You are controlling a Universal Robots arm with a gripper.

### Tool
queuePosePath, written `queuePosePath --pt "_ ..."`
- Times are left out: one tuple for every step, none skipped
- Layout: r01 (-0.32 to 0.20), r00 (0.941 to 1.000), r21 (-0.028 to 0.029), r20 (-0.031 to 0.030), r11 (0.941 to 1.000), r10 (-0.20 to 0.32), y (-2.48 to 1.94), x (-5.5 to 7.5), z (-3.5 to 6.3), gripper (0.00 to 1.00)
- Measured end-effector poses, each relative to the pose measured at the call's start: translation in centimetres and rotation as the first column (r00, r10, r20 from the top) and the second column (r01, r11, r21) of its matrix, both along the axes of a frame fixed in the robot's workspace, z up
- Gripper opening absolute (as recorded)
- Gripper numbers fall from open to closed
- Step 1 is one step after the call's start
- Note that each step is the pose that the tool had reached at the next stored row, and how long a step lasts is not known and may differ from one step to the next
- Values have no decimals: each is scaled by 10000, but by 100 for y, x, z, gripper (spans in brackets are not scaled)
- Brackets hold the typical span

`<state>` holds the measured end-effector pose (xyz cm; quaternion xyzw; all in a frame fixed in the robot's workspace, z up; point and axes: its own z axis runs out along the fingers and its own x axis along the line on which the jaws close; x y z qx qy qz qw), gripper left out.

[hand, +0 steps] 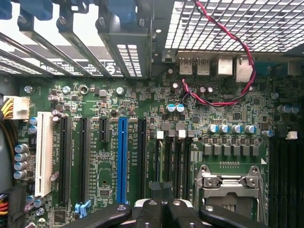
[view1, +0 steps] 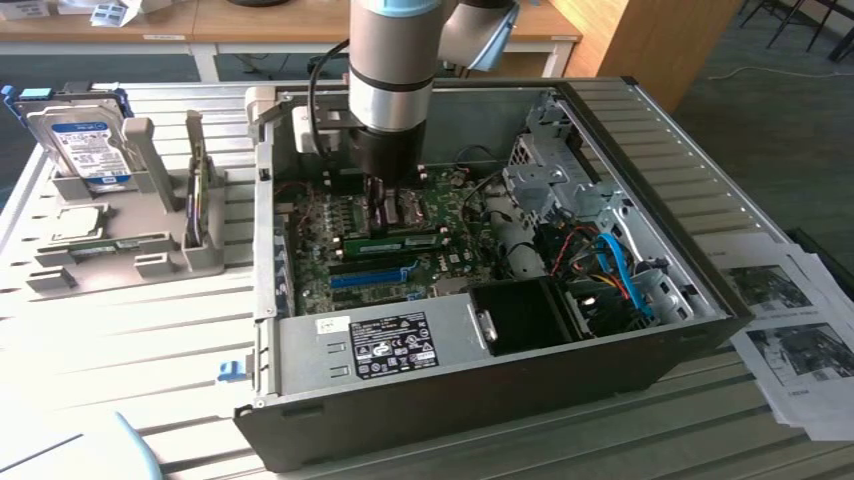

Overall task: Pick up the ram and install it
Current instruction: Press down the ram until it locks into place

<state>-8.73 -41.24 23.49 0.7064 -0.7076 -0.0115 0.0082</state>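
The silver-and-black robot arm [view1: 391, 90] reached straight down into the open black computer case [view1: 454, 380], which lay on its side on the pale slatted table [view1: 134, 330], and its black gripper [view1: 386, 200] hung low over the green motherboard [view1: 400, 250]. From the wrist view the gripper [hand: 164, 209] had its fingers [hand: 151, 211] clenched together, pressed tight with nothing visible between them, poised just above the group of narrow black memory slots [hand: 173, 159]. The ram, a thin green circuit-board strip with dark chips [view1: 396, 242], lay inside the case on the motherboard, just below the gripper's fingertips in the exterior view, and just above the long blue expansion slot [view1: 367, 277] as that view showed it. Whether the strip was fully seated could not be told. In the wrist view that long blue expansion slot [hand: 122, 159] ran between black slots, with a white slot [hand: 43, 154] further off and the silver processor socket frame [hand: 231, 183] near the memory slots. A red and black wire pair [hand: 232, 66] looped across the board below the perforated metal panel [hand: 228, 23]. Outside the case, on the exterior view's left, a silver blue-labelled hard drive [view1: 83, 148] stood upright in a grey holder [view1: 127, 200], and printed sheets [view1: 787, 330] lay on the exterior view's right.
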Motion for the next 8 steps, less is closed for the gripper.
queuePosePath --pt "0 10000 1 0 10000 0 0 0 -6 9" --pt "1 10000 0 -1 10000 -1 0 0 -6 9" --pt "0 10000 -1 -1 10000 0 0 0 -6 9" --pt "1 10000 -1 -1 10000 -1 0 0 -6 9" --pt "1 10000 -1 0 10000 -1 0 0 -6 9" --pt "0 10000 -1 -1 10000 0 0 0 -8 9" --pt "1 10000 3 2 10000 -1 0 0 -15 9" --pt "0 10000 2 1 10000 0 0 0 -23 9"
